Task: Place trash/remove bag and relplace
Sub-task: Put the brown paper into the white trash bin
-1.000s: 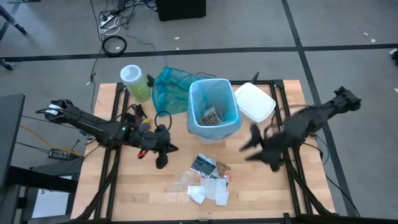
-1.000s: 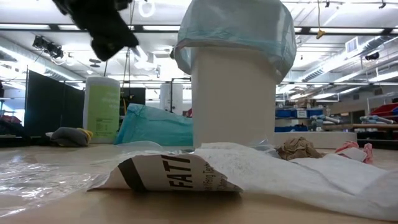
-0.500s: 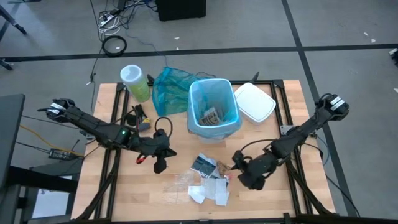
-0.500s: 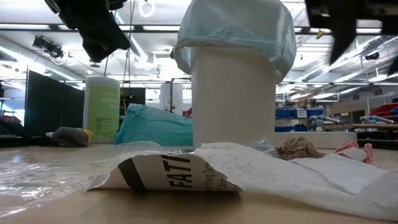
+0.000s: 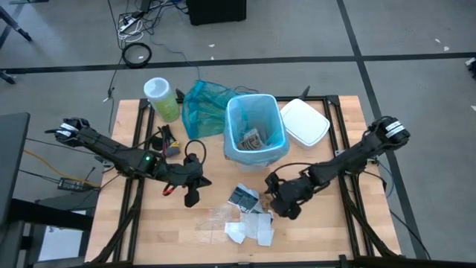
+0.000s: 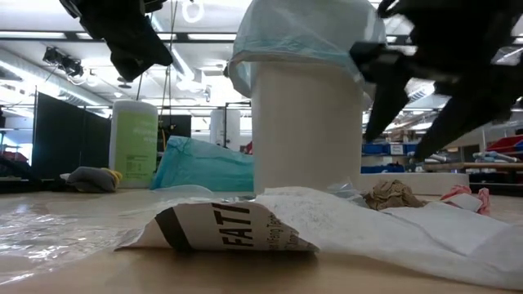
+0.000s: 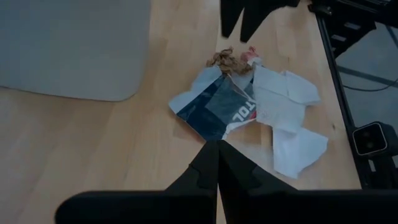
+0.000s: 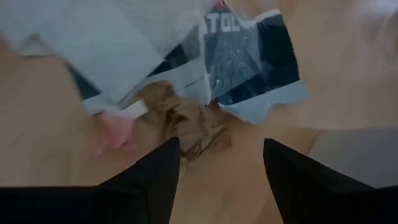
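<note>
Seeing my spread-open right gripper over scraps at the wooden table's 6 o'clock; left gripper clenched, concrete floor around.

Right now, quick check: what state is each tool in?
Left tool: shut, holding nothing, hanging over the table beside the trash.
Right tool: open, empty, fingers above a brown crumpled wrapper.
</note>
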